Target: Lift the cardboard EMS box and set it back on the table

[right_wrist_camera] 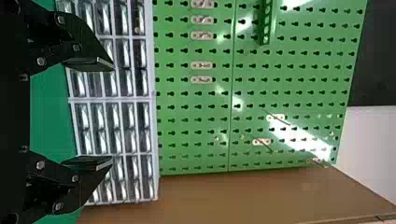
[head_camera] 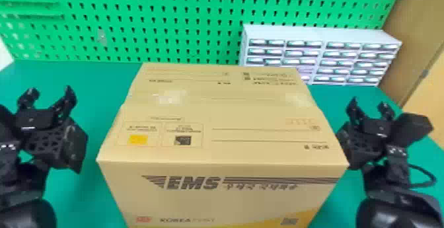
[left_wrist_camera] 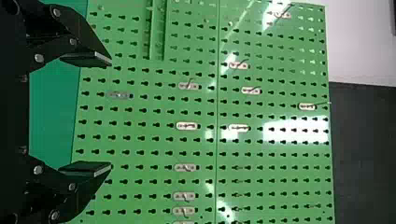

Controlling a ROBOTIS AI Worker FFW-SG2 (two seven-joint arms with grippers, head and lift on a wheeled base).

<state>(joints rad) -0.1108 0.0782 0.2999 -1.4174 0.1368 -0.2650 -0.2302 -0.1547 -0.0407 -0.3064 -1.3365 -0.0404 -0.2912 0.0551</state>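
The cardboard EMS box (head_camera: 214, 111) stands upright in the middle of the head view, its lettered side facing me. On its left is my left gripper (head_camera: 48, 95), apart from the box, fingers spread. In the left wrist view the left gripper (left_wrist_camera: 111, 114) is open with nothing between its fingers. My right gripper (head_camera: 369, 106) is at the box's right side, its body close to the near right corner; whether they touch I cannot tell. The right wrist view shows the right gripper (right_wrist_camera: 112, 114) open and holding nothing. The box's bottom is cut off by the head view's lower edge.
The green table (head_camera: 95, 78) extends around the box. Behind it rises a green pegboard (head_camera: 138, 29) with small hooks. A white drawer cabinet (head_camera: 320, 34) stands at the back right, behind the box, beside a brown panel (head_camera: 413, 22).
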